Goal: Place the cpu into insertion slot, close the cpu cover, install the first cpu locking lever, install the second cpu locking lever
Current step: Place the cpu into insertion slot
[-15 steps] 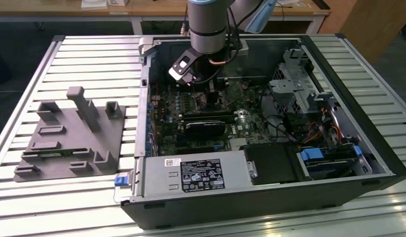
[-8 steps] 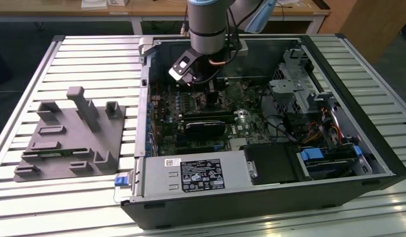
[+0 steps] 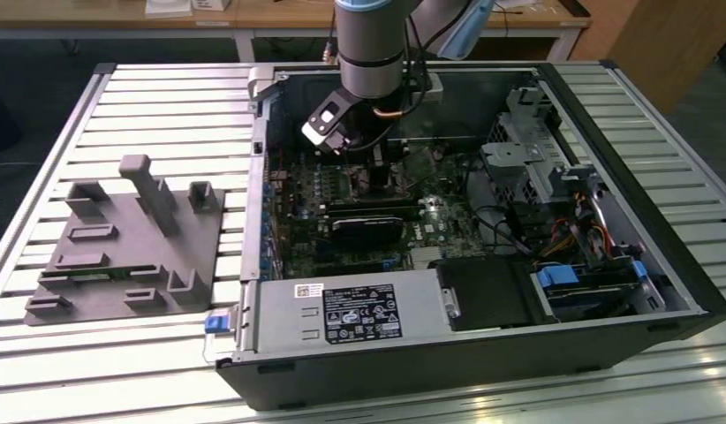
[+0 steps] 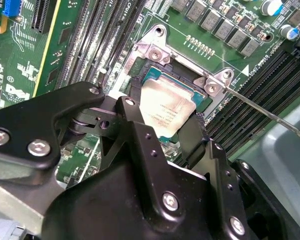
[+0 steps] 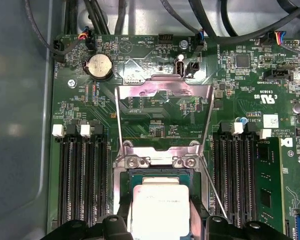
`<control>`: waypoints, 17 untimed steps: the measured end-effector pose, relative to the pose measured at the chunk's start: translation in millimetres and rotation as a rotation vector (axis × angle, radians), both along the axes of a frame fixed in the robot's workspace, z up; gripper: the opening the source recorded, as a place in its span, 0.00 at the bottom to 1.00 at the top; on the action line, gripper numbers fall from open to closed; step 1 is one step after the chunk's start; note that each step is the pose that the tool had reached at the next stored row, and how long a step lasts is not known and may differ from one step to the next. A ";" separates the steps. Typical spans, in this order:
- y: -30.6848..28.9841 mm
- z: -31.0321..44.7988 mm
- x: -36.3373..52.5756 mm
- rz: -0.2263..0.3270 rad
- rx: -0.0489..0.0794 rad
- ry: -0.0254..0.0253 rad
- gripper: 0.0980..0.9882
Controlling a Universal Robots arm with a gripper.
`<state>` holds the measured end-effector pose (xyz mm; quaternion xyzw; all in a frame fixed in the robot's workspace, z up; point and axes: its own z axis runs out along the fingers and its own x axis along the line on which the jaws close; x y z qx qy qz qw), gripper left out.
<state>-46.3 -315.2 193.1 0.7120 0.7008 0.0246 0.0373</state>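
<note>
Exterior view: the arm [image 3: 369,44] reaches down into an open case [image 3: 646,291] lying on a slatted table [image 3: 162,97]. The gripper [image 3: 381,168] hangs over the board [image 3: 339,190] near the case's far edge. A grey fixture [image 3: 122,243] sits on the table toward the exterior view's left, well apart from the case. The case walls, a drive cage [image 3: 540,159] and a power supply [image 3: 281,314] along the near edge hem the board in.

In the first wrist view, long black memory slots [image 5: 84,175] flank the slot [image 5: 155,174] on both sides. A coin battery [image 5: 99,66] and cables [image 5: 92,15] lie toward the board's edge. The cover [image 5: 162,92] stands tipped up off the slot, and the board shows through its window. Thin wire levers [image 5: 119,120] stand free along the cover's sides.

In the second wrist view, the black fingers [image 4: 134,117] are clenched on the cpu [image 4: 167,107] from two opposite edges. The cpu sits directly over the slot, and the chip's own teal rim shows just past its silver lid. Whether it is fully seated cannot be told.
</note>
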 end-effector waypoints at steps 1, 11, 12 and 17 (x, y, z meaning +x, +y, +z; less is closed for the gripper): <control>0.0 -0.1 0.0 -0.001 0.000 -0.0001 0.50; 0.0 -1.4 0.0 -0.008 0.001 0.0000 0.50; 0.0 -1.4 0.0 -0.008 0.001 0.0000 0.50; 0.2 -1.8 0.1 -0.009 0.002 -0.0006 0.51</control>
